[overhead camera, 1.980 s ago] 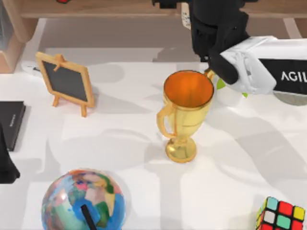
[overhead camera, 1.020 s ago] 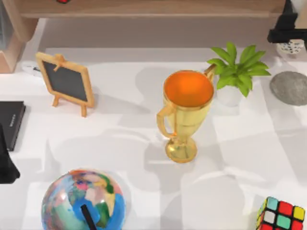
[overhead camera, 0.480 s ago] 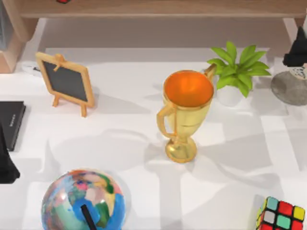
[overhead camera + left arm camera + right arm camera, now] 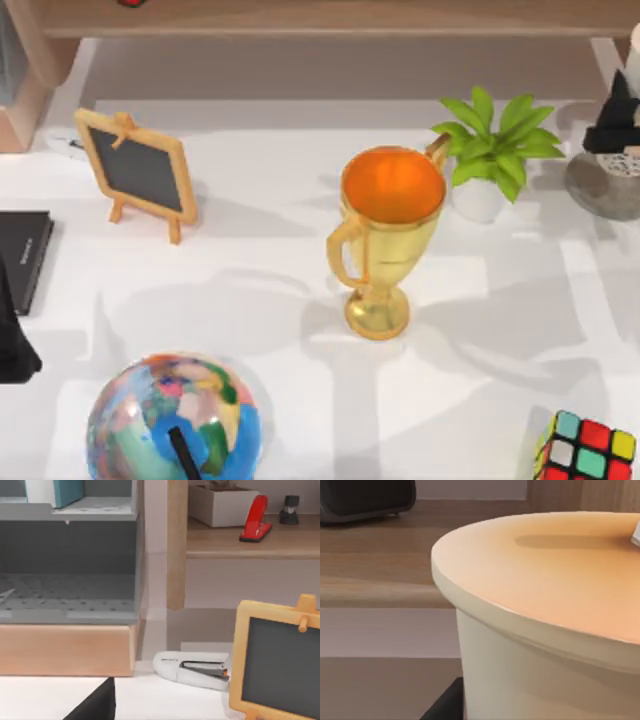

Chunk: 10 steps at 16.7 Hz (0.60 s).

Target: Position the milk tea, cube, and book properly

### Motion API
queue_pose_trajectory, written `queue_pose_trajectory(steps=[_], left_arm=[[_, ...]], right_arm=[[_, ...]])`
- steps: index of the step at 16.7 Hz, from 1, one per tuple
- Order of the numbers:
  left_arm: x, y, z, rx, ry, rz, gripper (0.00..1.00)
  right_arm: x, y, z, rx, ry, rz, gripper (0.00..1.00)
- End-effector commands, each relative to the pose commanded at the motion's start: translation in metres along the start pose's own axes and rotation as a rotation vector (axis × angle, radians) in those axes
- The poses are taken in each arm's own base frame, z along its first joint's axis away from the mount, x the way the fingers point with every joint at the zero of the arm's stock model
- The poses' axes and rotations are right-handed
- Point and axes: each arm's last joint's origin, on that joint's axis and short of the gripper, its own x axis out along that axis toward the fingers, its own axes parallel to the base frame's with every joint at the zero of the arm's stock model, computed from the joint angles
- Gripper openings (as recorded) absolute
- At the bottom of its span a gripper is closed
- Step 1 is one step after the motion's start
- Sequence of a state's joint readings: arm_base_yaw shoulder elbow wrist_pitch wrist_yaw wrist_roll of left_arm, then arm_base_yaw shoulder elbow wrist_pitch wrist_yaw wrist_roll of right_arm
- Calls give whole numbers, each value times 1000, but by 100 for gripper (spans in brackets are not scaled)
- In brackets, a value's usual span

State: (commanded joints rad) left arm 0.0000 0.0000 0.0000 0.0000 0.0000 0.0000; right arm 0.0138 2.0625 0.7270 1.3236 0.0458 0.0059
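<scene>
- Our left arm waits at the table's left edge. Where are our three things?
- The book stands up on the grey shelf at the back left. The cube sits at the front right corner. The milk tea is at the far right, just above the grey round mat.
- Who has the cup?
- Our right gripper does. We think it squeezes the cup's side.
- Is the cup tricky?
- We think so. It looks smooth and tall, so it may slip or tip. We hold the side, not the lid, and squeeze softly.
</scene>
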Motion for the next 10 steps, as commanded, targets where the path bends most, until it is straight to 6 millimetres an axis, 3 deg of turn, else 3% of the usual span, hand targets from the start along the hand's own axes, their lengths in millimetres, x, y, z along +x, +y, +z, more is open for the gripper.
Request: queue_pose_trajectory(steps=[6,10], left_arm=[[0,0,0,0,0,0,100],[0,0,0,0,0,0,100]], right_arm=[[-1,-1,-9,0,0,-1,0],[-1,-1,-9,0,0,-1,30]])
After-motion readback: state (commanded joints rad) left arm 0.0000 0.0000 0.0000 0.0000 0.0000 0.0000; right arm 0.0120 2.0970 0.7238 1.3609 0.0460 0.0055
